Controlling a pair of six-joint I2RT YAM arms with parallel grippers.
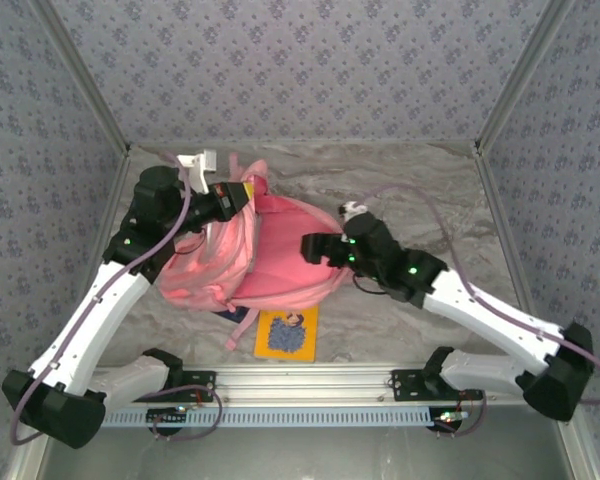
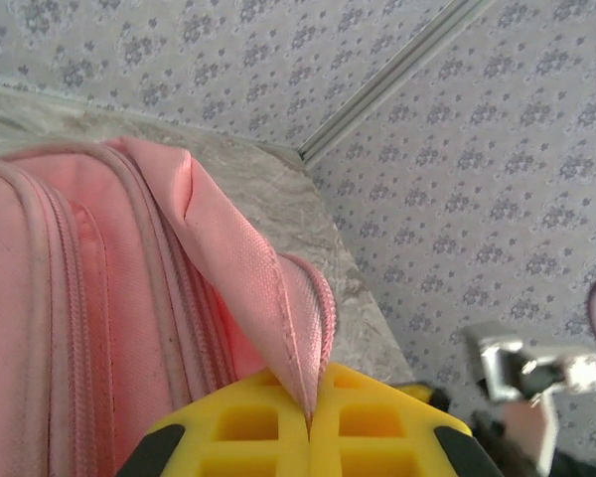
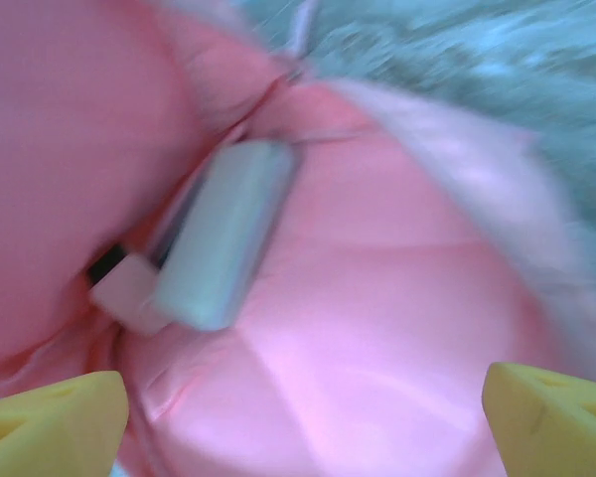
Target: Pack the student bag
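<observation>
The student bag (image 1: 280, 265), a large pink backpack, lies on the table left of centre with its mouth held up. My left gripper (image 1: 242, 196) is shut on the bag's zipper-edged flap (image 2: 278, 298), with the fabric pinched between the yellow fingers (image 2: 228, 427). At the bag's right side, my right gripper (image 1: 316, 246) stands open over the pink lining (image 3: 377, 328), with its fingertips (image 3: 55, 417) wide apart and nothing between them. A pale grey-green box (image 3: 223, 234) and a small pinkish item (image 3: 129, 293) lie inside, both blurred.
A yellow book (image 1: 287, 333) lies flat in front of the bag near the table's front rail. Something dark blue (image 1: 230, 313) pokes out under the bag's near edge. Patterned walls enclose the table.
</observation>
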